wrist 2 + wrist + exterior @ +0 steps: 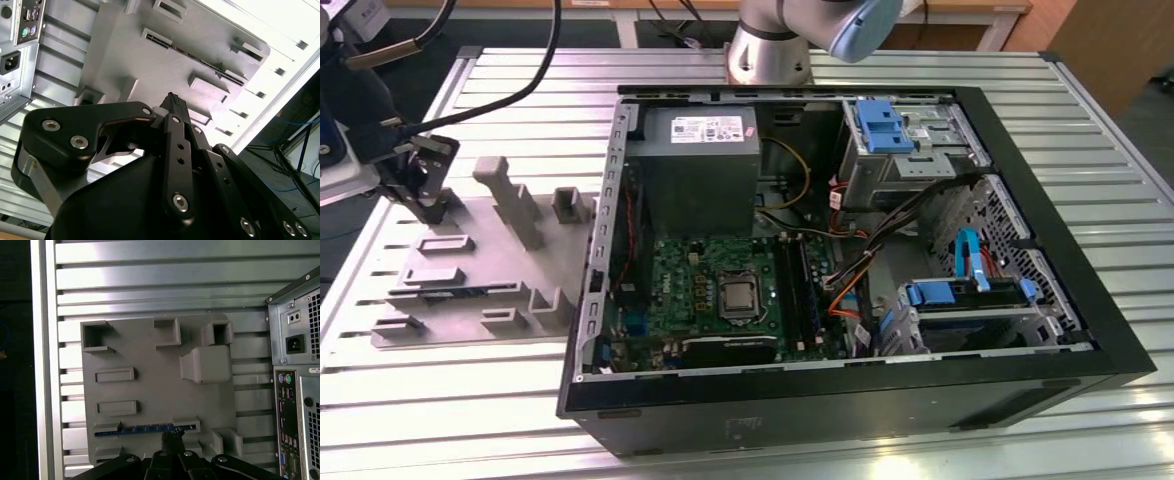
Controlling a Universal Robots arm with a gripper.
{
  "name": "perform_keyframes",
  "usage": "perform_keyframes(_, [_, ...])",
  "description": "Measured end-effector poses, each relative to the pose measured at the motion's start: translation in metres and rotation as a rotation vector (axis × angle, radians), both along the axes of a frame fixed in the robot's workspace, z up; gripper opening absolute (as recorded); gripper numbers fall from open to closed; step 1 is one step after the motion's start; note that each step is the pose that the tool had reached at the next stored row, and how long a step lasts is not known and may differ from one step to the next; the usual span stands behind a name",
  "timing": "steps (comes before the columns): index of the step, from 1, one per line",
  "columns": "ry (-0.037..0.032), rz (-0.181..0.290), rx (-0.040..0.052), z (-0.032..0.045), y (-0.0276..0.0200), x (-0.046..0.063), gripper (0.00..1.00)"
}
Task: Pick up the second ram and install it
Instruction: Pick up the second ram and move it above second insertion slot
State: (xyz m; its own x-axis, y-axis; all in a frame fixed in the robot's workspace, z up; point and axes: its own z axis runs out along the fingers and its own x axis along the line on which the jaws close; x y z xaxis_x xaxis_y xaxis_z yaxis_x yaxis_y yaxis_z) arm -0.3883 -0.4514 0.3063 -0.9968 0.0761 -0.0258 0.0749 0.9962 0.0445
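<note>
Gripper (434, 205) hangs over the grey fixture plate (474, 230), on the plate's side away from the PC case (854, 395). In both wrist views the fingers look pinched together with nothing between them (172, 437) (172, 100). Their lower parts are cut off in the first wrist view, and the gripper's own body blocks much of the second.

The second ram (145, 429) sits on edge in the long slot along one border of the plate (150, 375). Only a thin blue strip shows, with both ends tucked behind slot blocks.

Fingertips are well above the ram (not touching it). From the exterior view the ram is barely a blue sliver (460, 293).
</note>
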Motion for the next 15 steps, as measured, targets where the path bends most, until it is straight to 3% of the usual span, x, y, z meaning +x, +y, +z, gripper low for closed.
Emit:
perform_keyframes(10, [0.0000,0.002,-0.0001,-0.0002,0.0000,0.0000,0.11])
perform_keyframes(15, [0.0000,0.038,0.0000,-0.0011,0.0000,0.0000,0.11])
